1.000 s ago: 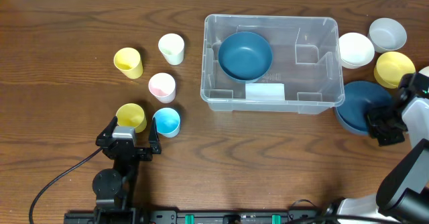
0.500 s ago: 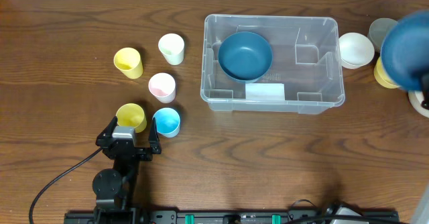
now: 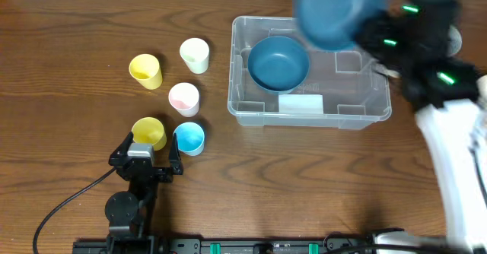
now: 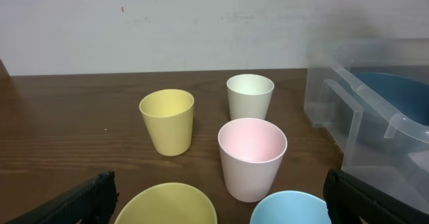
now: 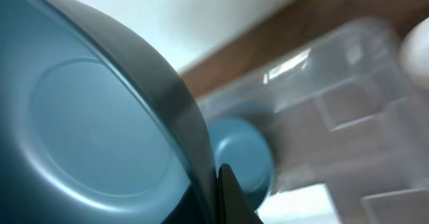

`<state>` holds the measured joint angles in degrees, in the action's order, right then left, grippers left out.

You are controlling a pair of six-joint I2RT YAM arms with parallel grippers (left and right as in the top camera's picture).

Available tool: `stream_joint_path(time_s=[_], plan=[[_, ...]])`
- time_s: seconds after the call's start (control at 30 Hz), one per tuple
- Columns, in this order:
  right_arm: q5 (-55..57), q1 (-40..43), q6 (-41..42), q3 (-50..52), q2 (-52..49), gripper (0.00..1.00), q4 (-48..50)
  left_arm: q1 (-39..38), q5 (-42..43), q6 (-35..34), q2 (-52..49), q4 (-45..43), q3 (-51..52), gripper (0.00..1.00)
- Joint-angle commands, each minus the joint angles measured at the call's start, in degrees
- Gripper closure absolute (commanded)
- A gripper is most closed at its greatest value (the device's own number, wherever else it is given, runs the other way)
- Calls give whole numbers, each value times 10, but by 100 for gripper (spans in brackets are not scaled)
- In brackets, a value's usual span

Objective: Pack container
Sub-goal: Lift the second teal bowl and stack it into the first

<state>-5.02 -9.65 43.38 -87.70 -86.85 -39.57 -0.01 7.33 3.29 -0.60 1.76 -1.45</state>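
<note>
The clear container (image 3: 358,94) stands right of the table's middle, with a dark blue bowl (image 3: 278,62) in its left half and a white label (image 3: 300,103) at the front. My right gripper (image 3: 371,27) is shut on the rim of a second dark blue bowl (image 3: 335,9), held tilted and blurred above the container's back edge. That bowl (image 5: 87,130) fills the left part of the right wrist view, with the container (image 5: 348,117) and its bowl (image 5: 241,153) below. My left gripper (image 3: 144,153) stands open near the front left, in front of a yellow cup (image 4: 167,207) and a light blue cup (image 4: 291,210).
Cups stand left of the container: yellow (image 3: 145,70), cream (image 3: 195,55), pink (image 3: 183,98), yellow (image 3: 149,132) and light blue (image 3: 189,138). My right arm (image 3: 449,132) covers the table to the container's right. A cable (image 3: 68,204) trails from the left gripper.
My right arm has lifted the dark blue bowl from the table right of the container and swung it left and up, over the container's back edge. The left arm has not moved.
</note>
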Motion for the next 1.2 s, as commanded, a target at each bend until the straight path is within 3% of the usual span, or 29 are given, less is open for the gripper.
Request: stream_joint_path(time_s=[0.0,0.37,0.93,1.03,1.17], plan=[[0,-20,9,5,-57,99,6,3,6,8,3,16,12,2],[-62,-27,20,5,-196,99,17,3,6,8,3,16,12,2],[-68,-50,17,5,-235,98,23,3,6,8,3,16,12,2],[-68,-50,17,5,-235,93,20,3,6,8,3,16,12,2],[-68,-50,12,5,-235,69,21,3,6,8,3,16,12,2]])
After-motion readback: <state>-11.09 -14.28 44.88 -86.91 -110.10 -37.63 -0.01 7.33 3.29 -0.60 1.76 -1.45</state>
